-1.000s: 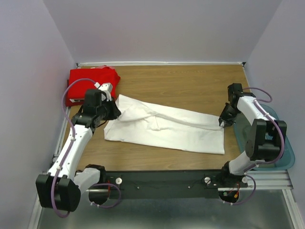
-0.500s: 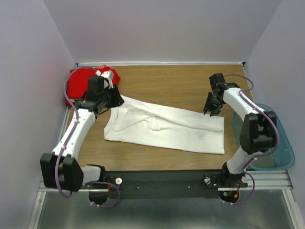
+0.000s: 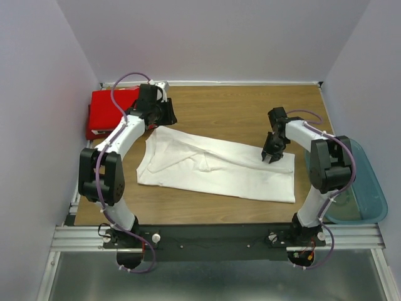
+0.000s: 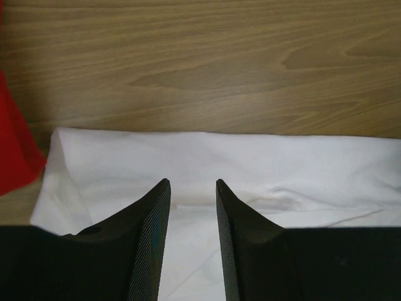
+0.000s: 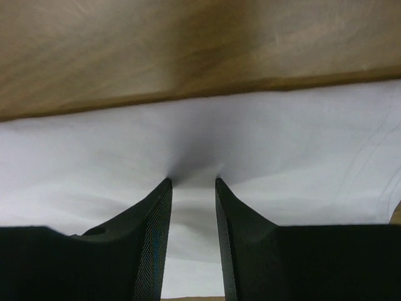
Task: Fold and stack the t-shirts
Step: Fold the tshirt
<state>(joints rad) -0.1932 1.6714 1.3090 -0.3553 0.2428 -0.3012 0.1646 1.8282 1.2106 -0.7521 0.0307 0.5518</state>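
Note:
The white t-shirt (image 3: pixel 219 166) lies folded lengthwise across the middle of the table. It also shows in the left wrist view (image 4: pixel 250 163) and in the right wrist view (image 5: pixel 282 138). The plain red t-shirt (image 3: pixel 103 113) lies folded at the back left, and its edge shows in the left wrist view (image 4: pixel 12 147). My left gripper (image 3: pixel 161 123) is open and empty, high above the white shirt's far left corner (image 4: pixel 192 183). My right gripper (image 3: pixel 269 155) is open, and its fingertips (image 5: pixel 164 183) press down into the cloth near the shirt's far right edge. No print shows on the white shirt.
A translucent blue tub (image 3: pixel 366 188) sits off the table's right edge beside the right arm. Bare wood (image 3: pixel 219 110) lies behind the white shirt. Walls close in the left, back and right sides.
My left gripper swung from the shirt's left end up to its far left corner. My right gripper moved left from the table's right side onto the shirt's far right edge.

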